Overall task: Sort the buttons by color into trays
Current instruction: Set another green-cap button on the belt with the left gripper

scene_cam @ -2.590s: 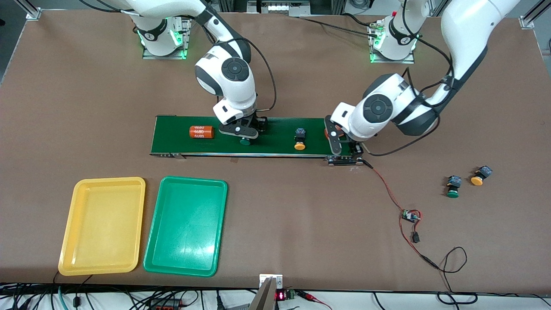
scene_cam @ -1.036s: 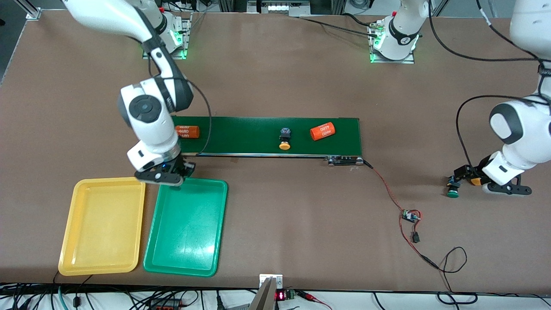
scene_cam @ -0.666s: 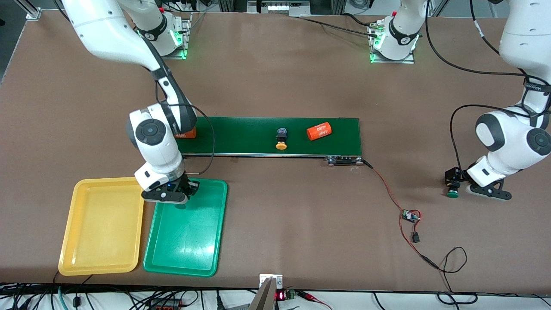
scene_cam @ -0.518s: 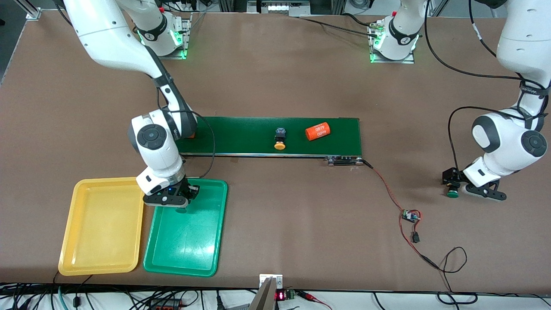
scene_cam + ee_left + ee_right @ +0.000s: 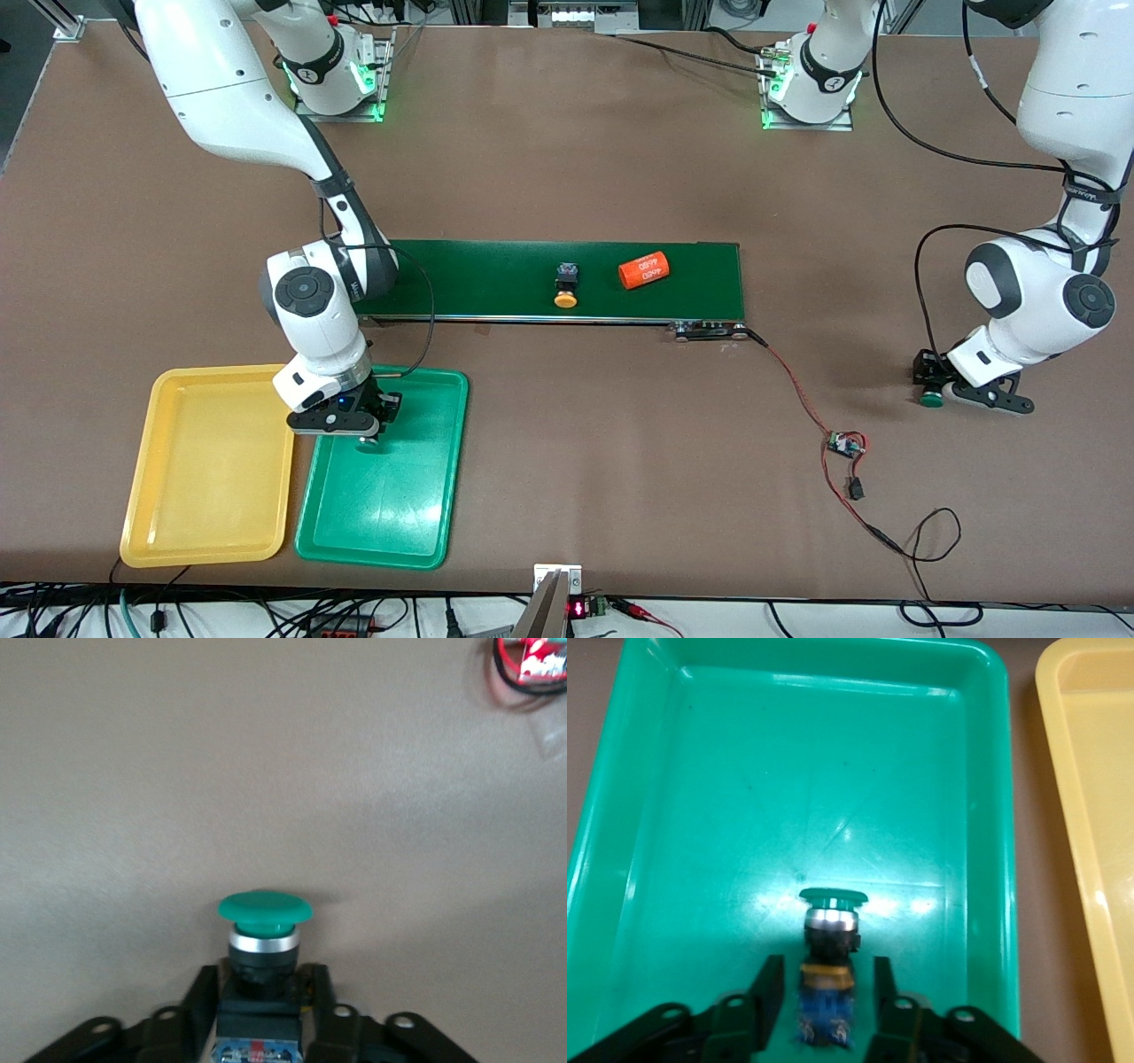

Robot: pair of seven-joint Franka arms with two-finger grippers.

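My right gripper (image 5: 359, 424) hangs low over the green tray (image 5: 416, 523), at the end nearest the conveyor, and it is open. A green-capped button (image 5: 833, 912) sits between its fingers (image 5: 769, 979) with a gap on each side, above the tray floor (image 5: 744, 771). The yellow tray (image 5: 213, 478) lies beside the green one, and its rim (image 5: 1099, 815) shows in the right wrist view. At the left arm's end of the table, my left gripper (image 5: 932, 379) is closing on a second green button (image 5: 264, 921) that rests on the brown tabletop. A yellow-capped button (image 5: 565, 288) rides on the conveyor.
The long dark-green conveyor belt (image 5: 496, 266) crosses the table's middle and carries an orange numbered cylinder (image 5: 644, 270). A red wire leads from the belt's end to a small circuit board (image 5: 846, 443), nearer the front camera than the belt and close to my left gripper.
My right gripper sank over the green tray and opened off its green button. My left gripper began closing on the other green button. The yellow button and orange cylinder drifted along the belt toward the right arm's end.
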